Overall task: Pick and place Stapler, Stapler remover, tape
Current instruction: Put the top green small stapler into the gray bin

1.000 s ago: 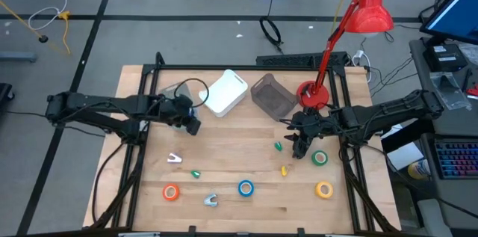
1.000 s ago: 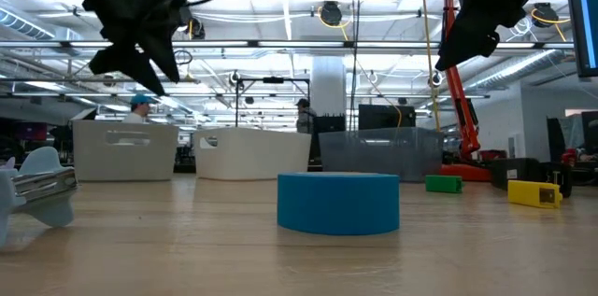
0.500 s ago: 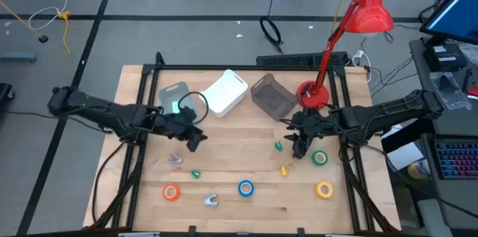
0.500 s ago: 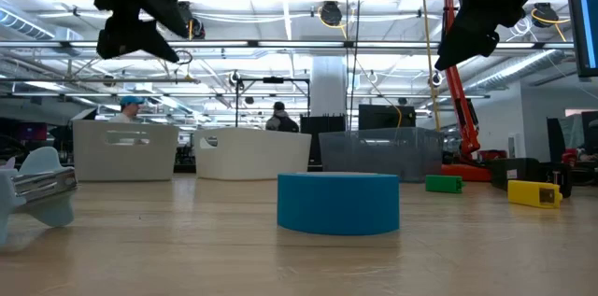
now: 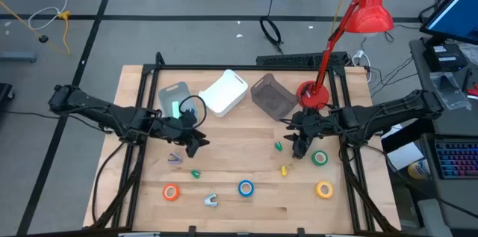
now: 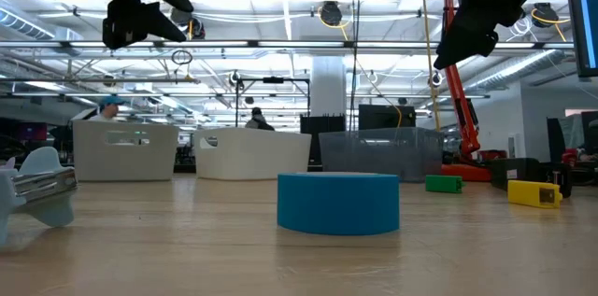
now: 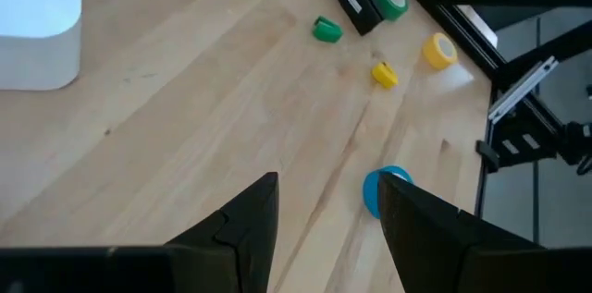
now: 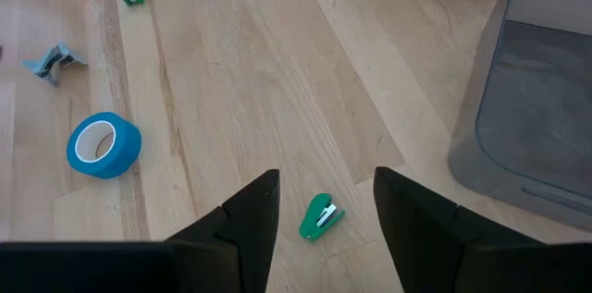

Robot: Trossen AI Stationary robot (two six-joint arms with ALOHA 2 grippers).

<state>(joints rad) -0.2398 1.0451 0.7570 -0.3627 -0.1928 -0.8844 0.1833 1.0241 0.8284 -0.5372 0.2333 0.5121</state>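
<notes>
the left gripper [image 5: 196, 143] is held left of centre in the high view, jaws apart, nothing gripped. the right gripper [image 5: 297, 147] is held right of centre, jaws apart. the blue tape [image 5: 246, 188] is seen at lower centre, orange tape [image 5: 171, 191] lower left.

Two dark, almost black arms are seen in the high view, each built of long slim segments joined by thicker, rounded joints. A thin black cable is looped in a curl over the wrist of the left arm [image 5: 112, 116], near a small pale-green object in the grey bin. The right arm [image 5: 381, 115] is made the same way — dark links, bulkier at the joints. The left gripper [image 7: 324, 224] is formed of two broad, matte black fingers with angled, tapering inner edges, and the right gripper [image 8: 319, 214] is shaped alike. No markings or screws can be made out.
</notes>
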